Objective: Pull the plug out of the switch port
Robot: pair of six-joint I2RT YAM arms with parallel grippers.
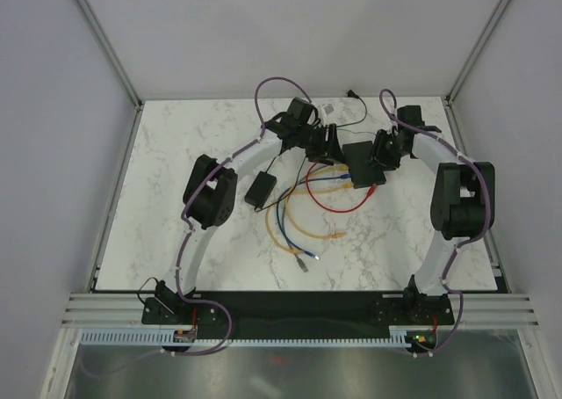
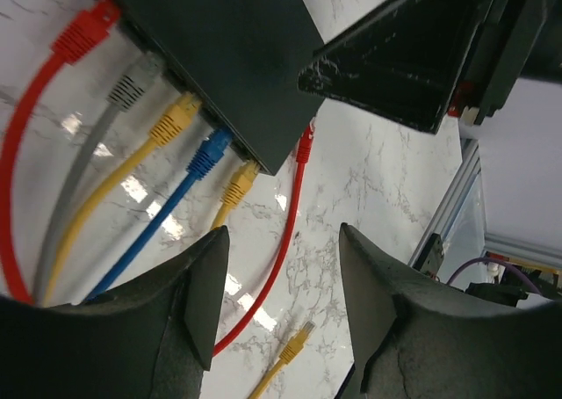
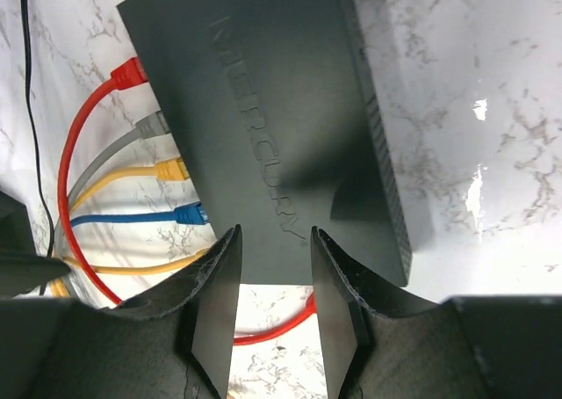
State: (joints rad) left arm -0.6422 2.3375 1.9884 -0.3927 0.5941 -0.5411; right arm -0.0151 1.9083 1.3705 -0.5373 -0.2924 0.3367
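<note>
The left tool (image 2: pixel 283 232) stands wide apart over the plugged cables (image 2: pixel 208 157), holding nothing; the right tool (image 3: pixel 276 234) gapes, empty, above the switch (image 3: pixel 281 135).

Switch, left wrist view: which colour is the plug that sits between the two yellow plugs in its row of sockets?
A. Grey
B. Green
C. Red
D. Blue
D: along the edge of the switch, the blue plug sits between the upper yellow plug and the lower yellow plug.
</note>
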